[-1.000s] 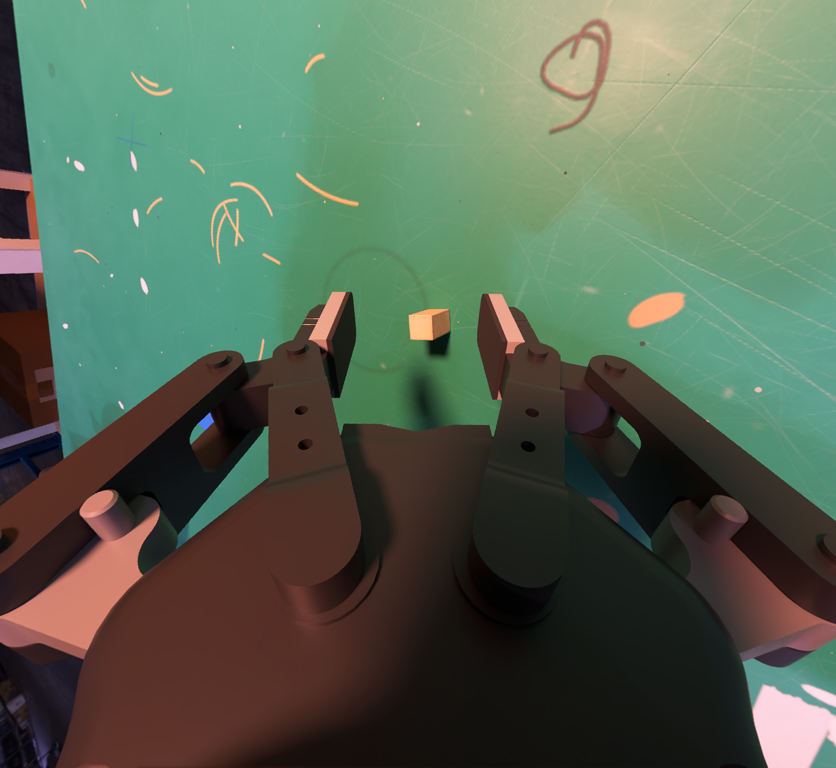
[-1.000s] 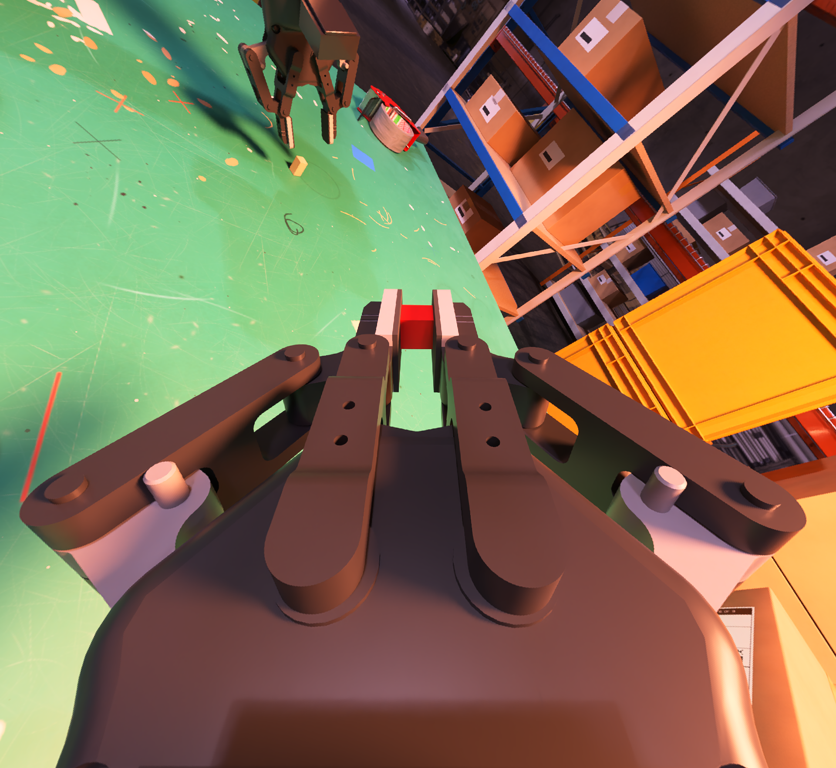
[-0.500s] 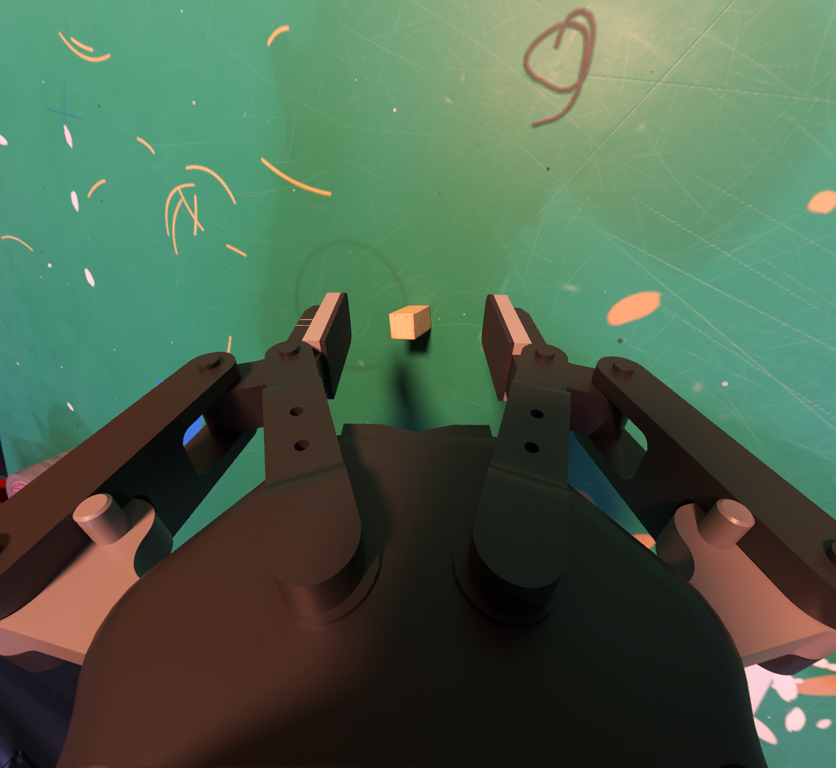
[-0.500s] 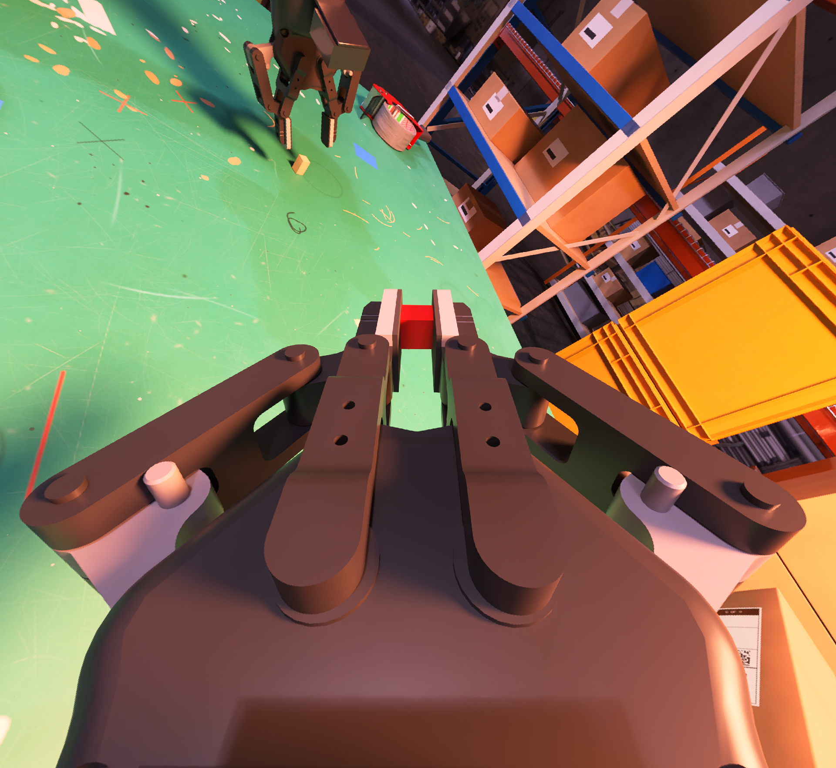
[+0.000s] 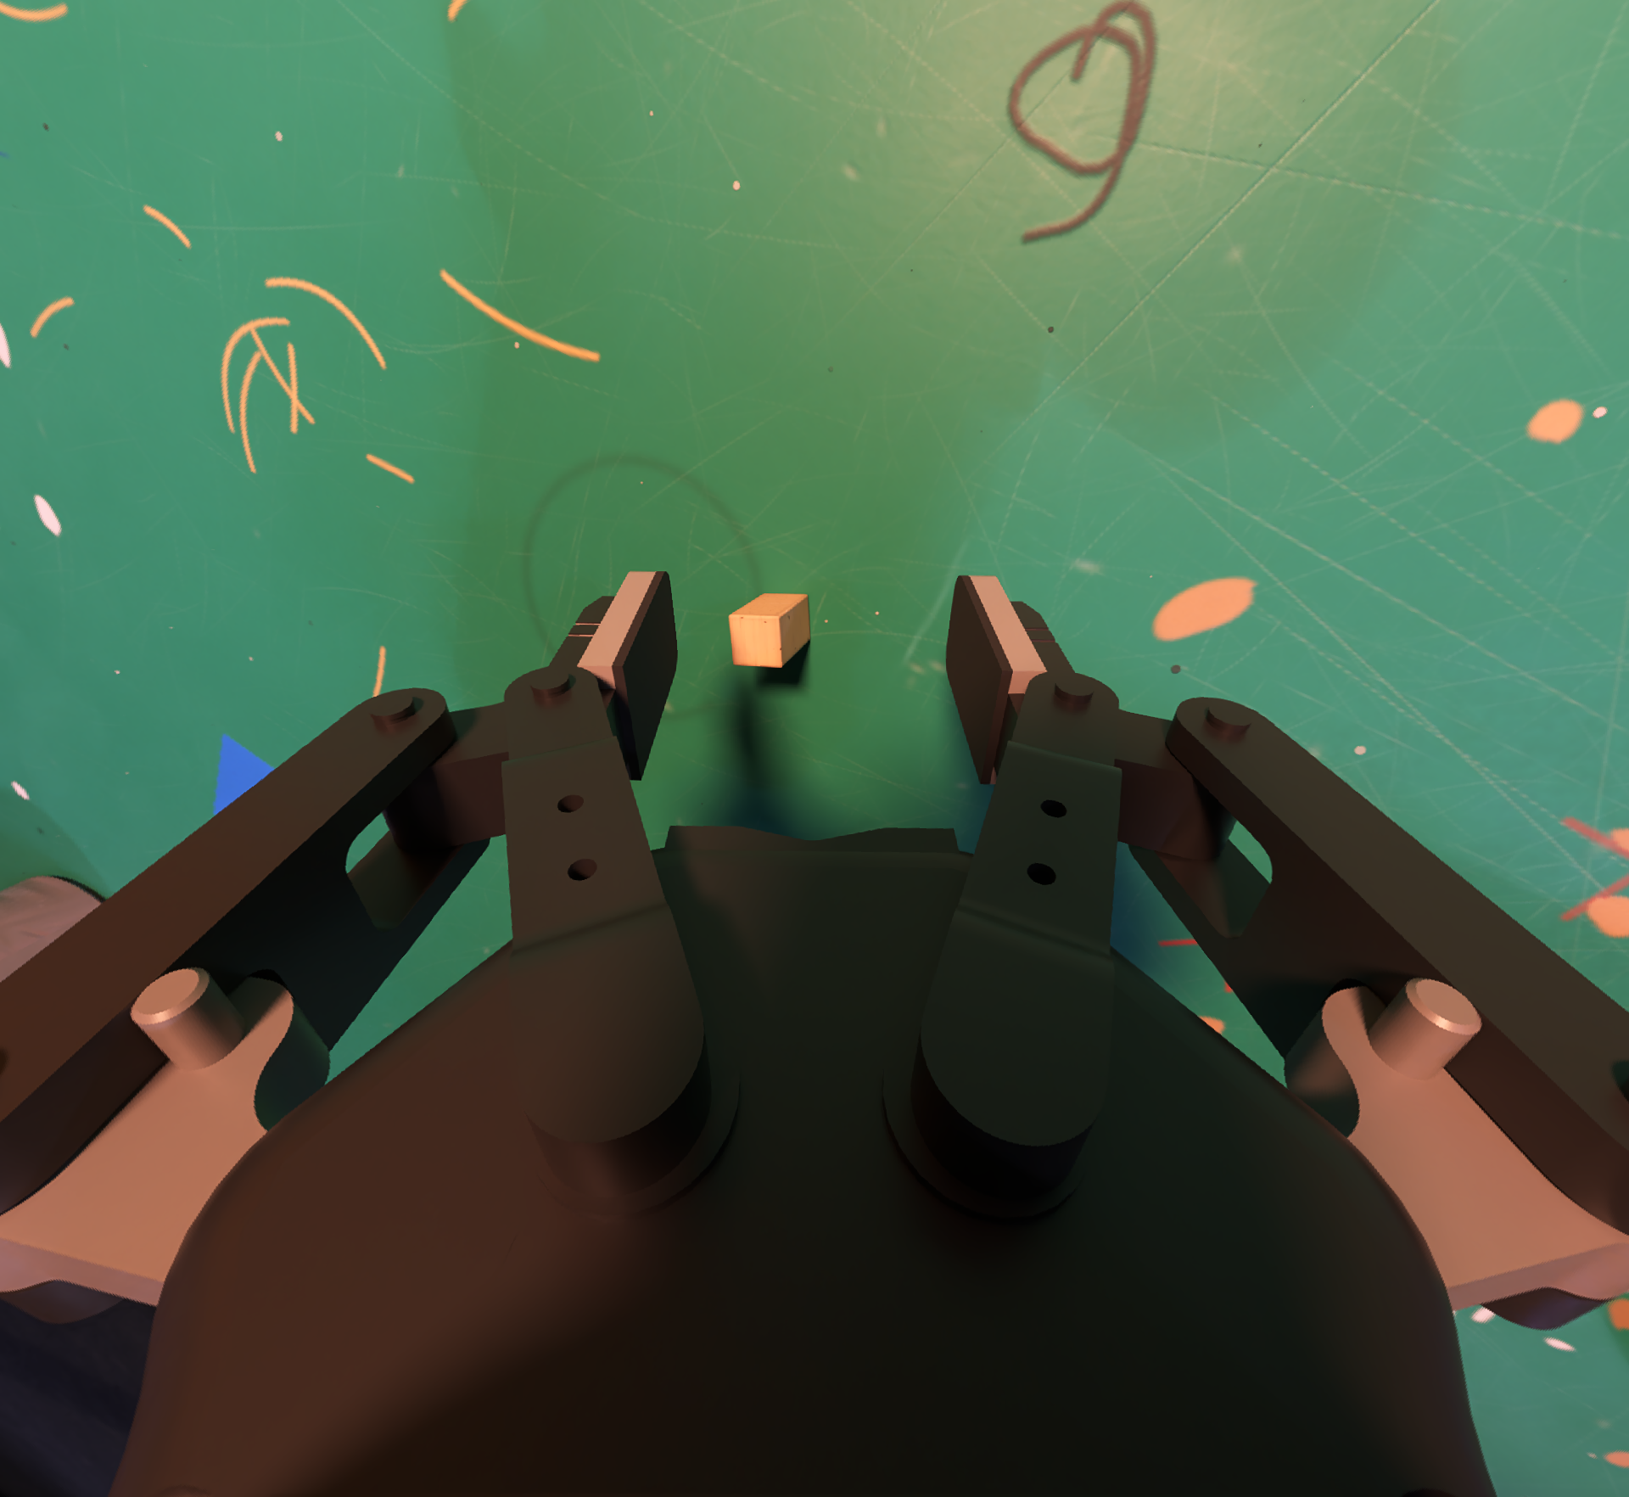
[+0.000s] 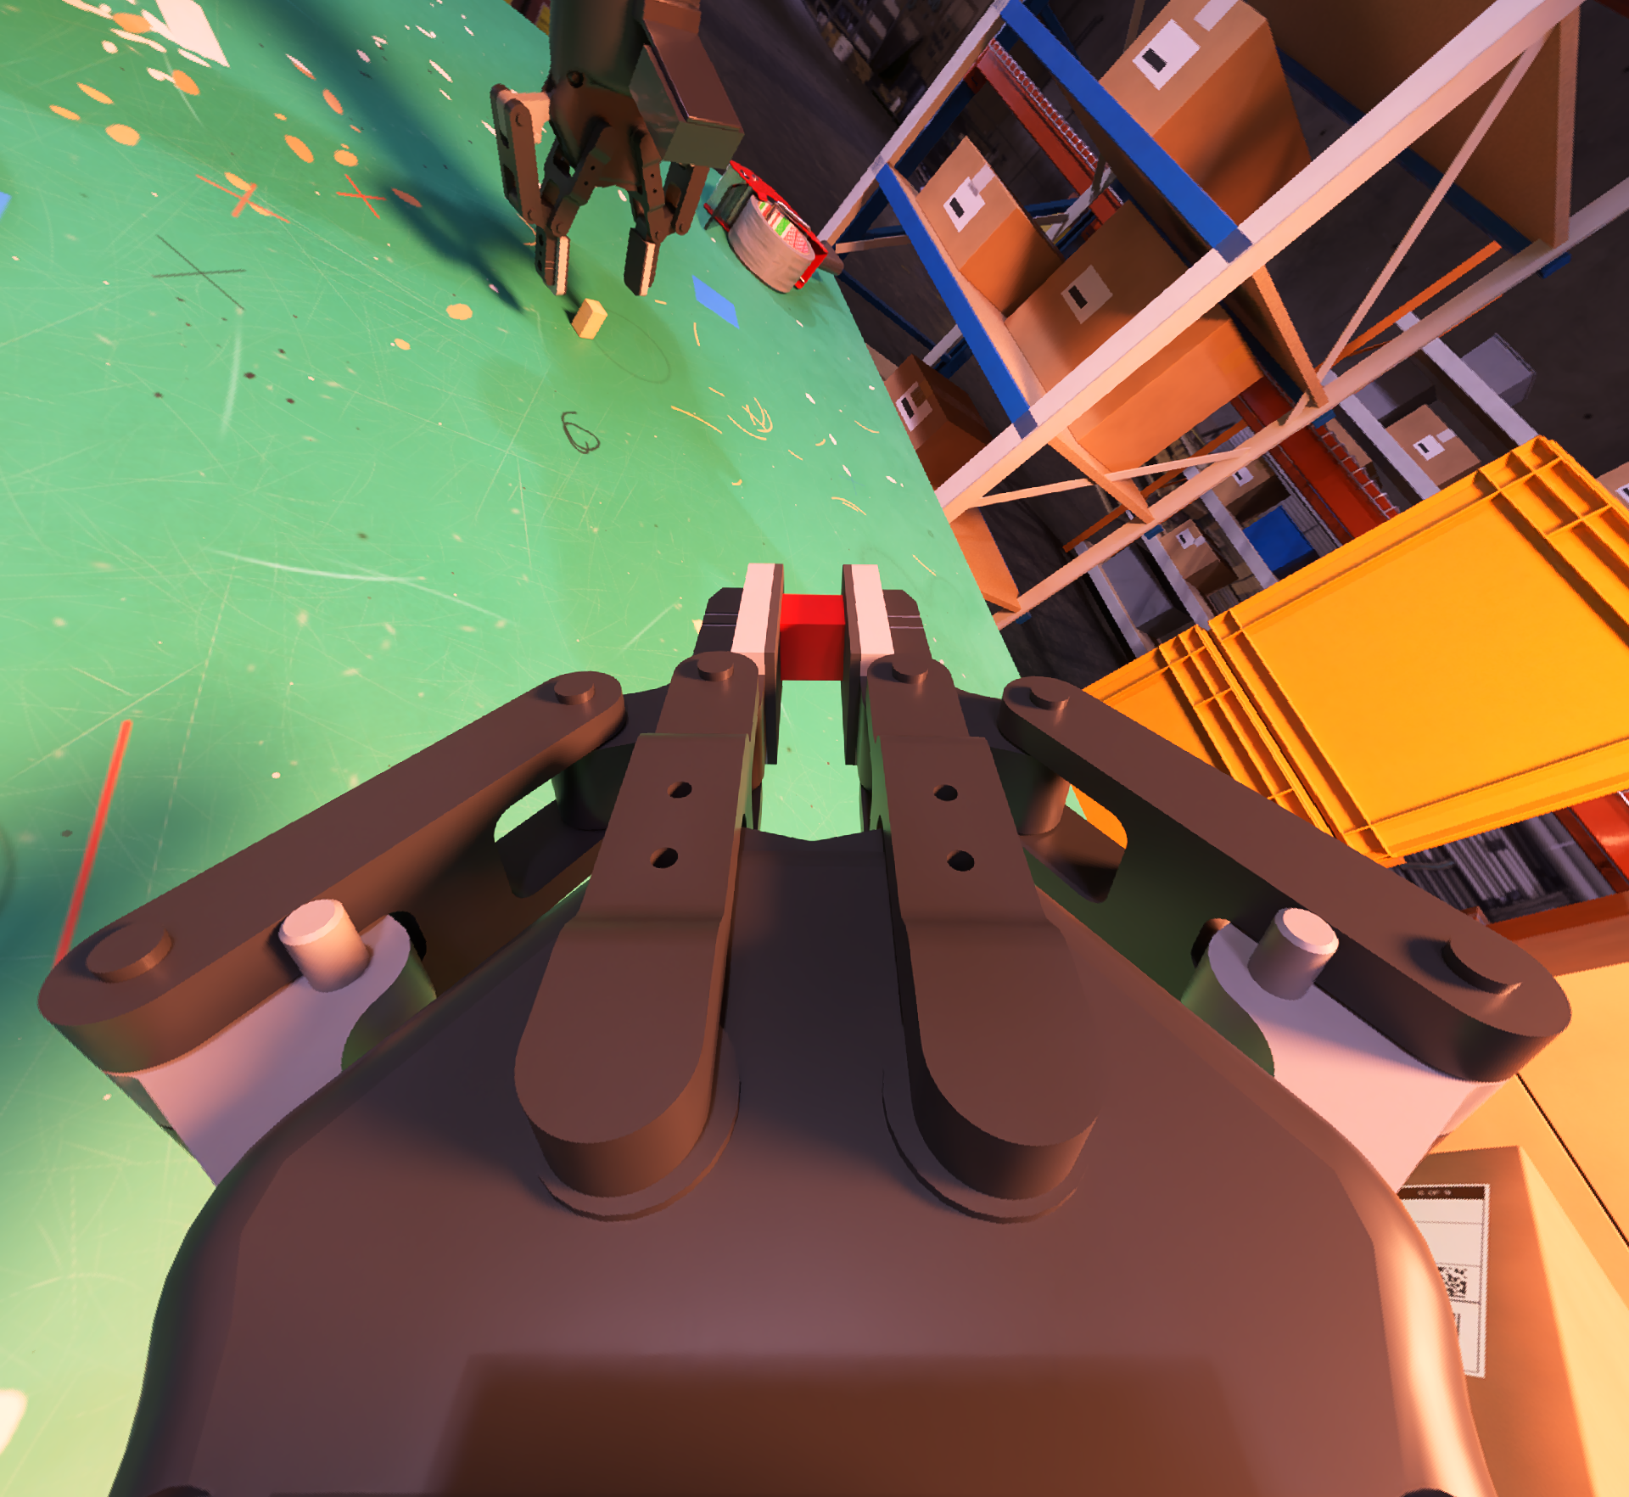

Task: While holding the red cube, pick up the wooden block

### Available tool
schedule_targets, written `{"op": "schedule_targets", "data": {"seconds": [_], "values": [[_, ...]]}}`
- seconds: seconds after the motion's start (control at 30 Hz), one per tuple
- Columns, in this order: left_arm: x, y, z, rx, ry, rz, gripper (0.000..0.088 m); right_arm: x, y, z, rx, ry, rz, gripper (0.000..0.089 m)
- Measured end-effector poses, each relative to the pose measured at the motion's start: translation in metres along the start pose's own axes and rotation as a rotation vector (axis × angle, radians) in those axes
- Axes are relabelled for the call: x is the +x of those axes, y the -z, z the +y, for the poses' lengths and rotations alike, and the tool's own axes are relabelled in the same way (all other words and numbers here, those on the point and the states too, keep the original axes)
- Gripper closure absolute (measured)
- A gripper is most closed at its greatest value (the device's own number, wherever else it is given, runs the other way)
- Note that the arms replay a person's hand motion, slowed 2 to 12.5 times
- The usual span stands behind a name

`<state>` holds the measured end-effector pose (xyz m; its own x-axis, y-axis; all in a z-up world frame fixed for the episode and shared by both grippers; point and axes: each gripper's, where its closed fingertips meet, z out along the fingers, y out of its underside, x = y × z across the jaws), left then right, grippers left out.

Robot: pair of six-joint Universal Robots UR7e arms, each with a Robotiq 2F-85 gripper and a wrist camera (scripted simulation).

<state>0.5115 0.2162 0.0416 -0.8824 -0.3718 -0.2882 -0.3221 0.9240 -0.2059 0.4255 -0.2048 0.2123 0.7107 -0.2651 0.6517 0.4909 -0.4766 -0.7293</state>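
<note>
Right gripper (image 6: 812, 617): pads closed on the red cube (image 6: 812, 633), held clear above the green table (image 6: 335, 502) near its edge. No visible shift in this grip across the last second; the hold condition looks met.

Left gripper (image 5: 807, 643): jaws wide apart, nothing between the pads. The wooden block (image 5: 769, 629) sits on the table below, inside the gap but nearer the left pad than the right. A second ago the block lay closer to the middle of the gap and looked smaller; since then the table marks have slid leftward through the view and the block has grown a little. Reading: the arm has come down and drifted sideways, so the fingers bracket the block off-centre.

From the right wrist view, farther off, the left gripper (image 6: 599, 269) hangs over the block (image 6: 589, 318), fingertips just above it, not yet touching as far as I can tell. A tape roll (image 6: 769, 233) lies beyond, near the table edge, with racking and boxes behind.

Judgement: approach step nearly done. What remains is a short descent, then close. With the offset, one pad would likely meet the block first and nudge it.
</note>
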Motion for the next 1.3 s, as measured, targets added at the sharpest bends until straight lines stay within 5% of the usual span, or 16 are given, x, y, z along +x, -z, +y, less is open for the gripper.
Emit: {"op": "schedule_targets", "data": {"seconds": [0.4,1.3], "values": [[0.002,-0.001,-0.006,-0.009,0.045,0.081,0.0321,0.0,0.001,0.0,0.001,-0.001,-0.002,0.0778],[0.006,0.01,0.001,-0.04,-0.013,0.148,0.0399,0.002,0.005,-0.001,0.005,-0.002,0.007,0.0778]]}}
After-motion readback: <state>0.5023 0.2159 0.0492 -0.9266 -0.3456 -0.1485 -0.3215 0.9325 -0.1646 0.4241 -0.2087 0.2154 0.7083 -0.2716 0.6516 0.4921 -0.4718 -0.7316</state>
